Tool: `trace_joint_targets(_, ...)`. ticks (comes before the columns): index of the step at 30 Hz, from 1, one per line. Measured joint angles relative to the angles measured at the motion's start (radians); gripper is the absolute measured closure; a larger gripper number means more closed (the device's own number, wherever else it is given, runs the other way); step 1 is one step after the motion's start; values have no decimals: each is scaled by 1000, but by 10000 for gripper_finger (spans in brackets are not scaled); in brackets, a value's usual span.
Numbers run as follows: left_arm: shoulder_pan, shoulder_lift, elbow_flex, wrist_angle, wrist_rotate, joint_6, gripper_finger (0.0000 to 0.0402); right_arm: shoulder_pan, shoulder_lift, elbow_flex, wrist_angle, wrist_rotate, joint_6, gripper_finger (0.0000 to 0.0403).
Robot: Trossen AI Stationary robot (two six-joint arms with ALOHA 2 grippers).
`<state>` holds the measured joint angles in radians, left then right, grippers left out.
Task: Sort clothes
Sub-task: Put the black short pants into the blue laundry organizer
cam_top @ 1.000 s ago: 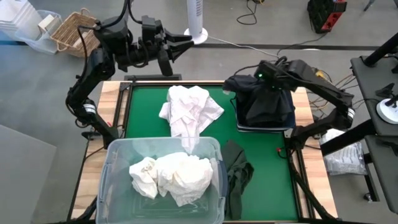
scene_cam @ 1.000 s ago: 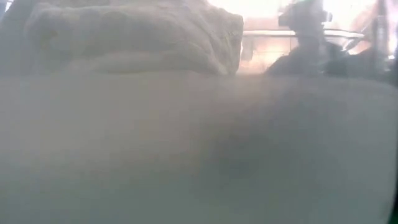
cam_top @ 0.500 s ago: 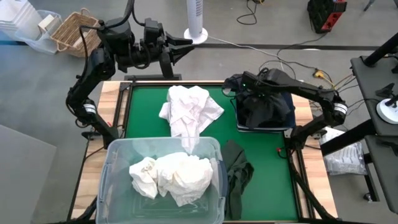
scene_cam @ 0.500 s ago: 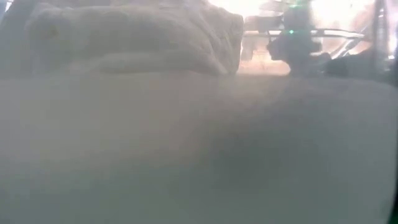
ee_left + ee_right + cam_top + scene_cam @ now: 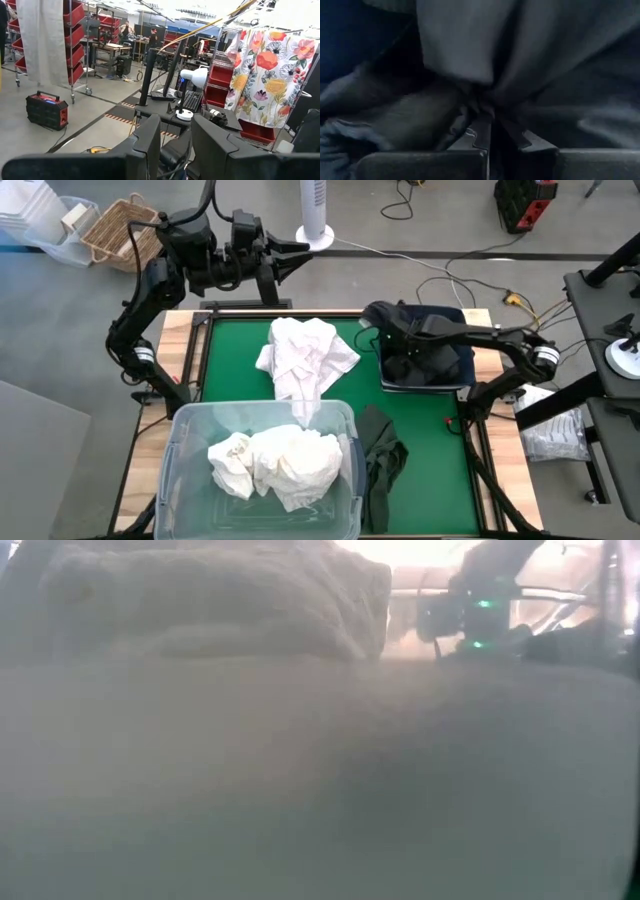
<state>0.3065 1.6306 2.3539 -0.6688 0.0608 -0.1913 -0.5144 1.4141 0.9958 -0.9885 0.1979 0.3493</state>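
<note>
The right gripper [image 5: 388,332] is lowered over the dark blue bin [image 5: 462,380] at the table's [image 5: 230,370] 3 o'clock side, its jaws pinched on a dark garment [image 5: 530,55] there. The left gripper [image 5: 300,250] is held beyond the 12 o'clock edge, jaws slightly spread and empty. A white garment [image 5: 300,355] lies at centre, more white clothes [image 5: 275,460] in the clear tub [image 5: 185,450] at 6 o'clock, an olive garment [image 5: 382,455] beside it.

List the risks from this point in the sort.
1. The right gripper is shut on the dark clothes in the blue bin; lifting may drag several garments out together.
2. A white garment drapes over the clear tub rim and could slip back onto the mat.
3. The olive garment lies beside the tub, unsorted.
</note>
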Motion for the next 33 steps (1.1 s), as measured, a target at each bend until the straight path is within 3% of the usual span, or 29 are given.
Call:
trace_joint_targets(9,0,0,0,-1,0,0,312,1,-4,-193,199,-83,50,394)
trace_joint_targets(18,0,0,0,-1,0,0,312,0,-72,-102,97,-103,65,373)
trace_joint_targets(23,0,0,0,-2,0,0,312,-1,-85,27,-54,-107,38,329)
trace_joint_targets(33,0,0,0,-2,0,0,312,-1,-76,243,-198,-61,6,203)
